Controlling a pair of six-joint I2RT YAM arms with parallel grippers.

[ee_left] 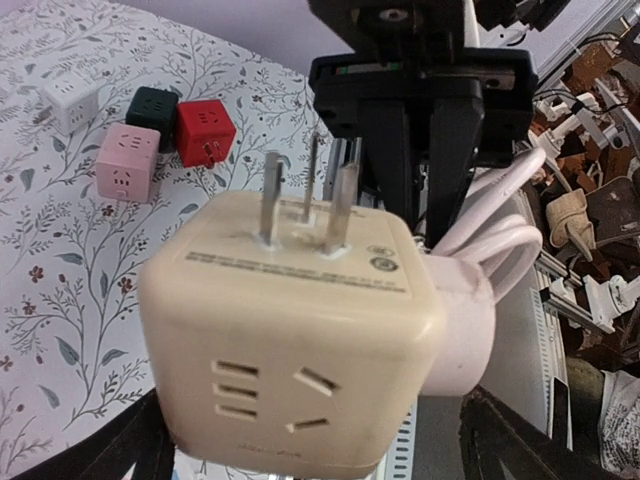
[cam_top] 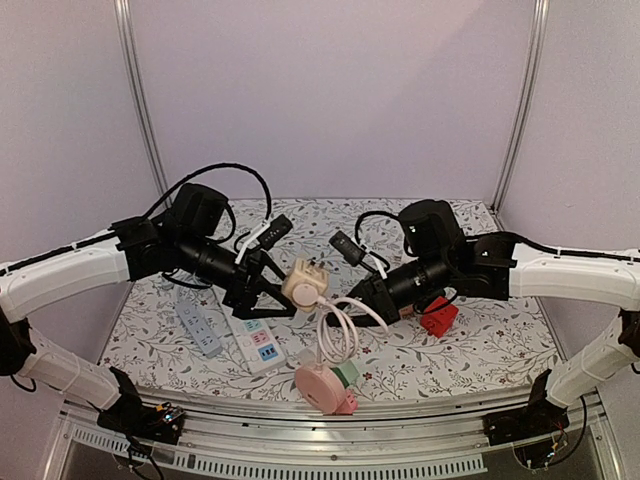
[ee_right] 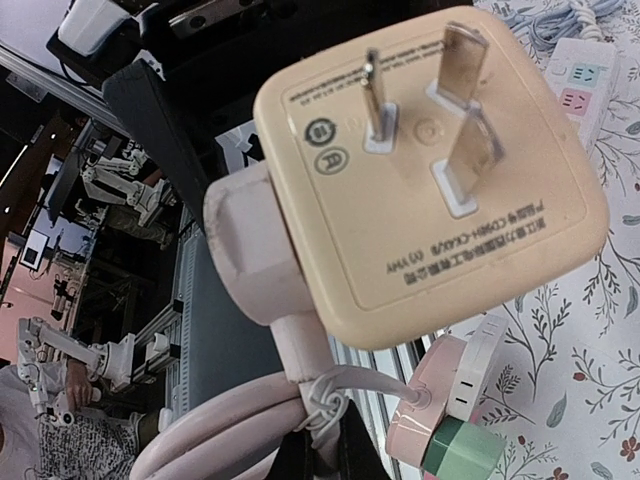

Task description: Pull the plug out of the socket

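- Biggest worry: the cream cube socket hangs mid-air over the table's middle with the white plug seated in its side. The left gripper is spread wide either side of it, and I can't see it pinching. A pull would probably just drag the cube along.
- The right gripper is clamped tight on the cord beside the plug, so it could slip.
- There's room to the right, apart from the red cube.
- The power strip sits below, on the near side, and the pink reel hangs from the cord.
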